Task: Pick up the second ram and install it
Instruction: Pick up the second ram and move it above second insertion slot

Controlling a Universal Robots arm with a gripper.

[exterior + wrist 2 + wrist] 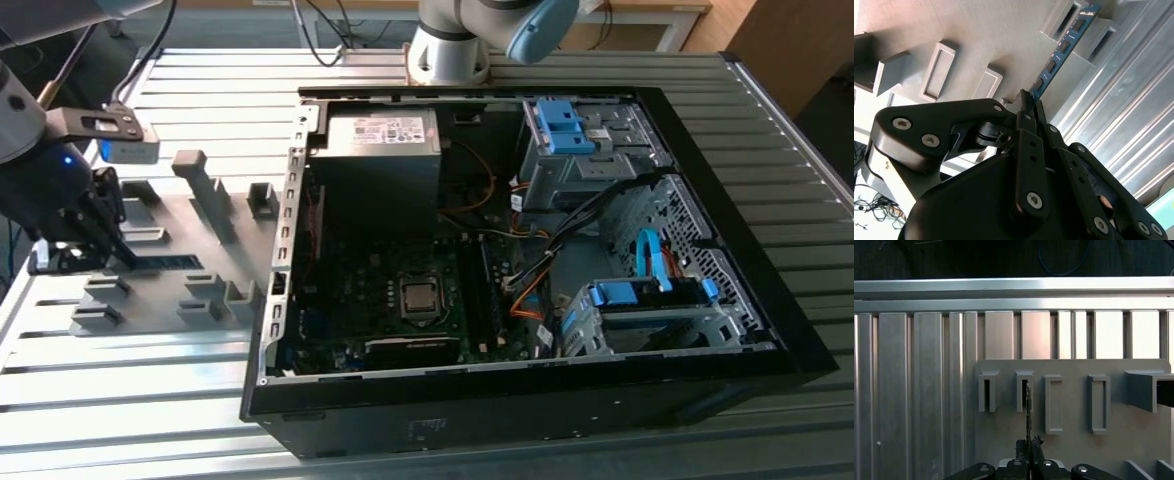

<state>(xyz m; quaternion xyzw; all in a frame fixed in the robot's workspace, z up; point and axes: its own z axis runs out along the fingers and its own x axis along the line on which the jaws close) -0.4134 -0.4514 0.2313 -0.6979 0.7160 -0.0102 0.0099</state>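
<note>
At the exterior view's left, we find the end effector (118, 252) low over the grey slotted tray (160, 320) on the worktop (120, 400). In the second wrist view its fingers (1026, 125) are clamped on one end of the second ram (1061, 45), which stands on edge, its far end between the tray's posts. The open computer case (747, 330) sits to the right.

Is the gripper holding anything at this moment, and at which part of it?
The gripper pinches the second ram at its near end, and the stick's far end reaches a slot of the grey tray.
</note>
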